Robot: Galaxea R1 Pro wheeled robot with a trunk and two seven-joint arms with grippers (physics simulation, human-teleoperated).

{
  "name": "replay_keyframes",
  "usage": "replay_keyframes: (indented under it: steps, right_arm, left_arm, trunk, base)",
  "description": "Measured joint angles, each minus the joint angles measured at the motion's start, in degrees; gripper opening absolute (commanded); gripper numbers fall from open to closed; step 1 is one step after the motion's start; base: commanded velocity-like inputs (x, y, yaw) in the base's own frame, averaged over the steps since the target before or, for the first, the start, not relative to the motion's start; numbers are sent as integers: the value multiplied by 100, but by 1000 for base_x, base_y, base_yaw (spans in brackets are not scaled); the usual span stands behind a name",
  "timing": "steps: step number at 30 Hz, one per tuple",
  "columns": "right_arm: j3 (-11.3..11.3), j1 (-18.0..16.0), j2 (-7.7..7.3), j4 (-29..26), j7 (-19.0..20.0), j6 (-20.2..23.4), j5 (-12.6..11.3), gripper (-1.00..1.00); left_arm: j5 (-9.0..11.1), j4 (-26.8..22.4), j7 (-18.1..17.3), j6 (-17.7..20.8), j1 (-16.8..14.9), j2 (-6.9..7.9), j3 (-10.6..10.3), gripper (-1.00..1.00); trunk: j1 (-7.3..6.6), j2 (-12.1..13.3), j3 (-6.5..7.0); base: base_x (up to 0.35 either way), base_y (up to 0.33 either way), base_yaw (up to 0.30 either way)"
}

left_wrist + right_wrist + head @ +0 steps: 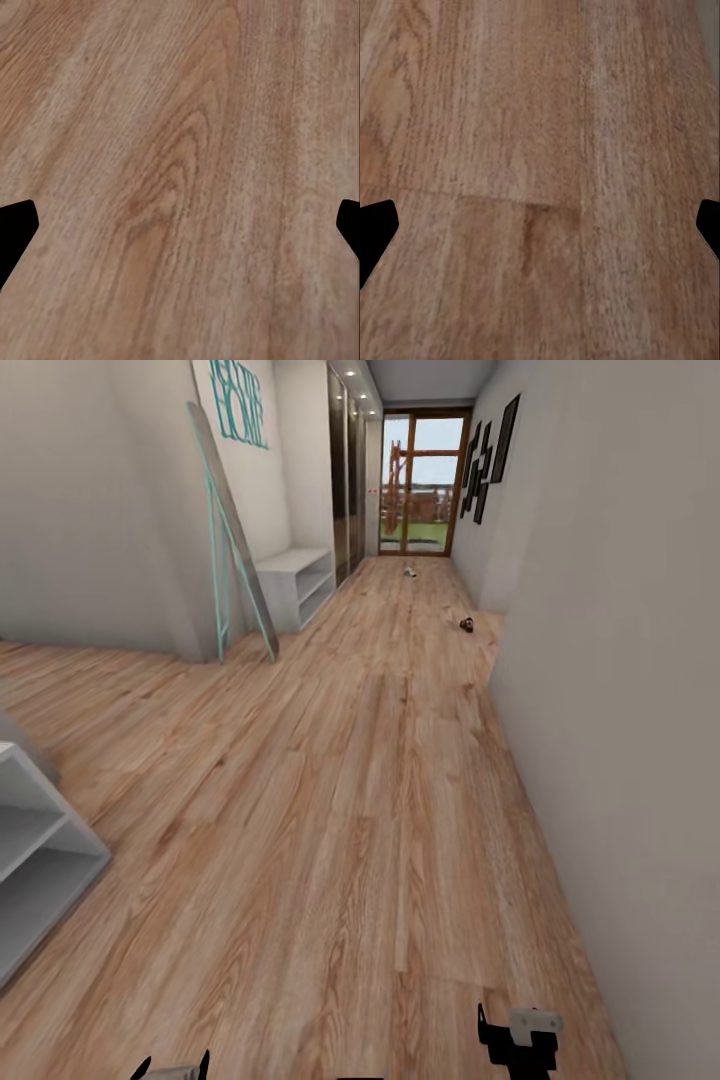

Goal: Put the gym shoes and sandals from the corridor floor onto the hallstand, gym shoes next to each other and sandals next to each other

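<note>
Far down the corridor floor point(380, 760) lies a small white thing point(409, 571), seemingly a gym shoe, too small to tell for sure. Nearer, close to the right wall, sits a small dark thing point(466, 624), probably a sandal. The hallstand point(296, 576), a light grey low bench with open shelves, stands against the left wall partway along. My left gripper point(175, 1065) and right gripper point(517, 1038) hang low at the near edge of the head view. Each wrist view has its gripper open over bare planks: left gripper point(180, 232), right gripper point(540, 232), nothing between the fingers.
A teal-framed mirror point(236, 530) leans on the left wall's corner before the hallstand. A second grey shelf unit point(40, 840) juts in at the near left. The right wall point(620, 710) runs close alongside. A glass door point(425, 480) closes the far end.
</note>
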Motion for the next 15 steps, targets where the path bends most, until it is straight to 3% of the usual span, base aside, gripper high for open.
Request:
replay_keyframes:
  steps: [15]
  right_arm:
    - [3, 0, -1, 2, 2, 0, 15, 100]
  left_arm:
    - [0, 5, 0, 6, 0, 0, 0, 100]
  trunk:
    - [0, 0, 0]
  base:
    - [338, 0, -1]
